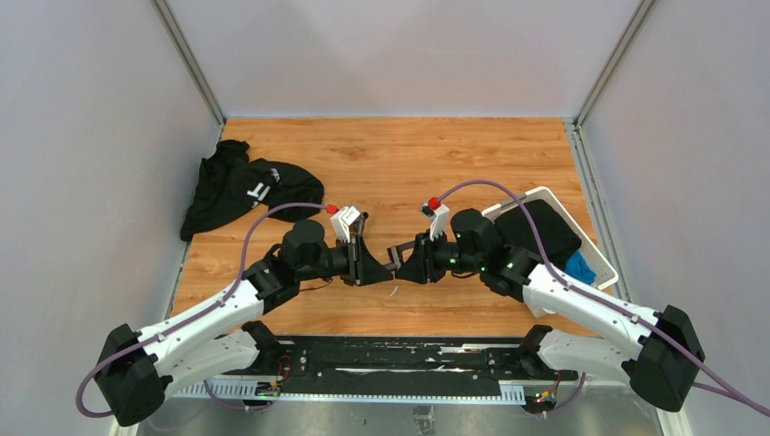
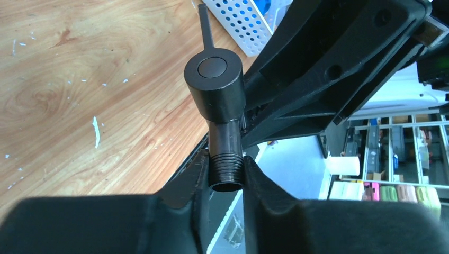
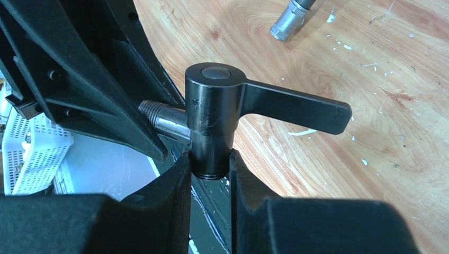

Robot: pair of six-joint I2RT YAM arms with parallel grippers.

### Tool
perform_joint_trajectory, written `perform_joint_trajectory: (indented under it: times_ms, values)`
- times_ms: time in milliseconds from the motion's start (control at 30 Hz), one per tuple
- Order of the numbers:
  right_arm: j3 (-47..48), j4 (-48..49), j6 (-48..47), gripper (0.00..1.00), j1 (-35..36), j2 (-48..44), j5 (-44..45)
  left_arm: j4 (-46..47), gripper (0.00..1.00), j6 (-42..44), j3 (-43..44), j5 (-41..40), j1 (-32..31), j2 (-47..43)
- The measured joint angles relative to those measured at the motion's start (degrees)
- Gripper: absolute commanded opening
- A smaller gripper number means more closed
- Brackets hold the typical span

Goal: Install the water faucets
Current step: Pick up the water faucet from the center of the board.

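**As two arms meet mid-table, one faucet sits in both grips**

Where the arms come nose to nose over the wood-grain table (image 1: 409, 154), a dark-grey metal faucet (image 3: 212, 111) w/ a round cap is held btwn them, up off the wood, approx. mid-table. The right gripper (image 3: 210, 157) is clamped on the bottom end of the faucet's upright barrel, one finger each side, both touching. The left gripper (image 2: 226, 165) is closed round the threaded pipe stub (image 2: 226, 172) that sticks out sideways from the barrel, w/ both fingers pressed against the threads. A flat lever handle (image 3: 296, 108) juts from the barrel top on the side opposite the stub, pointing away from the left gripper. From the top camera the faucet is nearly hidden btwn the fingertips.

A 2nd piece, a light-grey metal cylindrical fitting (image 3: 288, 21), lies on the table beyond the handle. It is apart from the faucet & only partly in frame.

A crumpled black cloth garment (image 1: 245, 186) lies at the far-left side of the table. A white perforated plastic basket (image 2: 246, 24) sits at the right edge, w/ black cloth & sth blue (image 1: 579, 268) inside.
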Motion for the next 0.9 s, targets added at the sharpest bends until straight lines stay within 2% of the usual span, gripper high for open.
perform_joint_trajectory:
  times_ms: [67,133,167,267,300,367,467,600,733,900]
  values:
    - [0.0,0.0,-0.2,0.00,0.0,0.0,0.3,-0.2,0.01,-0.3,0.0,-0.5,0.0,0.0]
    - [0.0,-0.1,-0.4,0.01,0.0,0.0,0.4,-0.3,0.00,-0.3,0.0,-0.9,0.0,0.1]
    - [0.0,-0.1,-0.4,0.12,0.0,0.0,0.4,-0.3,0.00,-0.3,0.0,-0.9,0.0,0.1]
    - [0.0,-0.4,-0.3,0.63,0.0,-0.2,0.2,-0.3,0.00,0.0,0.0,-0.9,-0.1,0.0]
    - [0.0,-0.5,-0.1,0.72,0.0,-0.5,-0.3,-0.3,0.00,0.3,0.0,-0.8,-0.2,-0.2]
    - [0.0,-1.0,0.6,0.82,-0.3,-1.7,-1.7,-1.1,0.00,1.4,-0.1,-1.1,-0.2,-1.3]
    - [-0.4,0.2,2.5,0.88,-1.2,-4.7,-4.9,-1.2,0.00,3.2,-0.2,-1.2,-0.2,-3.5]
    - [-6.3,10.7,9.8,0.93,-5.0,-11.0,-10.1,0.2,0.00,4.5,-0.6,0.9,-0.2,-7.0]
    - [-12.6,19.8,17.3,0.95,-6.7,-14.9,-11.5,3.0,0.00,4.7,-0.7,4.2,-0.2,-8.4]
    - [-14.6,28.7,23.1,0.96,-6.8,-15.6,-12.8,5.8,0.00,4.5,-0.7,7.6,-0.2,-8.8]
